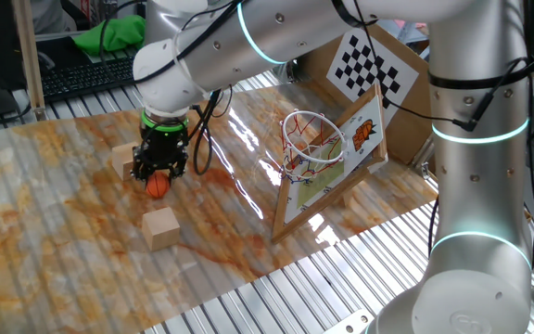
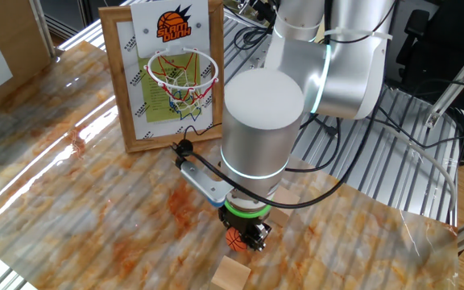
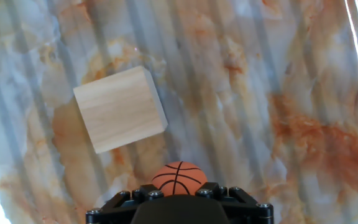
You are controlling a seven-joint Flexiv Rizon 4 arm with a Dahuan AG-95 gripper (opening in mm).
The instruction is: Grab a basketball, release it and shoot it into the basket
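Bright, even room light overhead. The glossy marbled sheet (image 1: 82,213) on the desk throws white glare streaks near its far edge. Shadows stay soft, and everything looks sharp.

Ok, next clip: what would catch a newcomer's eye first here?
The big silver arm fills the frame, its gripper pointing down around the orange basketball on the marbled table. Next comes the hoop on its tilted, wood-framed backboard, standing apart from the ball. Wooden blocks lie near the gripper.
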